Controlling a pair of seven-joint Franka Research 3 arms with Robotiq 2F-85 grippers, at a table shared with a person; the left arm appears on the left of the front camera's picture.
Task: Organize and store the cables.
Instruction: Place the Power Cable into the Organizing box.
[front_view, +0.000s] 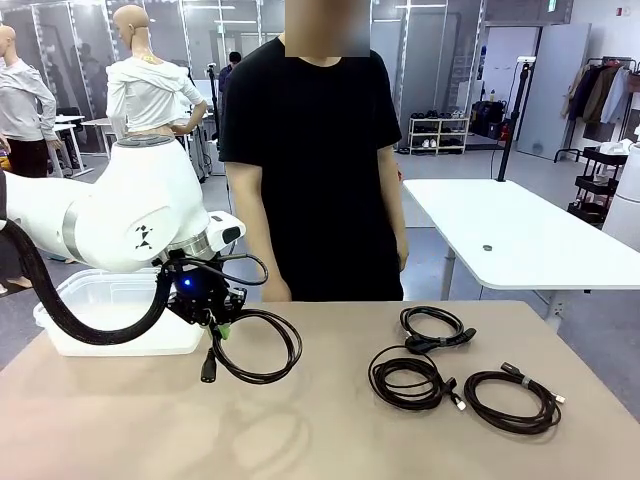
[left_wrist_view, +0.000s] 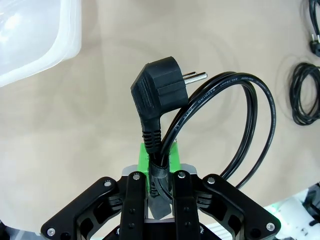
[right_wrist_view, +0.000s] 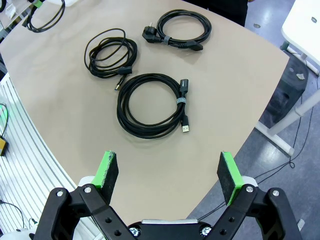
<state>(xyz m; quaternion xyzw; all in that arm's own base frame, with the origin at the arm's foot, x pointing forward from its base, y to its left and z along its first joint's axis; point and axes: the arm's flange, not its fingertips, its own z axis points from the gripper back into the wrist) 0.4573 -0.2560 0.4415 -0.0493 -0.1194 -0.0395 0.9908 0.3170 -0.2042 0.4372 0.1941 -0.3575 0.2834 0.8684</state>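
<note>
My left gripper (front_view: 222, 328) hangs over the table's left part, just right of the bin, shut on a coiled black power cable (front_view: 262, 347) whose socket end (front_view: 208, 368) dangles below. In the left wrist view the green pads (left_wrist_view: 146, 153) pinch the cable's bound section, with the angled plug (left_wrist_view: 157, 90) and the loop (left_wrist_view: 250, 125) sticking out ahead. Three more coiled cables lie on the right half: one at the back (front_view: 437, 328), one in the middle (front_view: 408, 378), one nearest the right edge (front_view: 512, 400). My right gripper (right_wrist_view: 169, 172) is open above the table's right corner, the nearest coil (right_wrist_view: 150, 105) ahead of it.
A translucent white bin (front_view: 110, 310) stands at the table's left edge, next to the left gripper. A person in a black T-shirt (front_view: 310, 150) stands at the far side, arms down. A white table (front_view: 500, 230) stands behind at the right.
</note>
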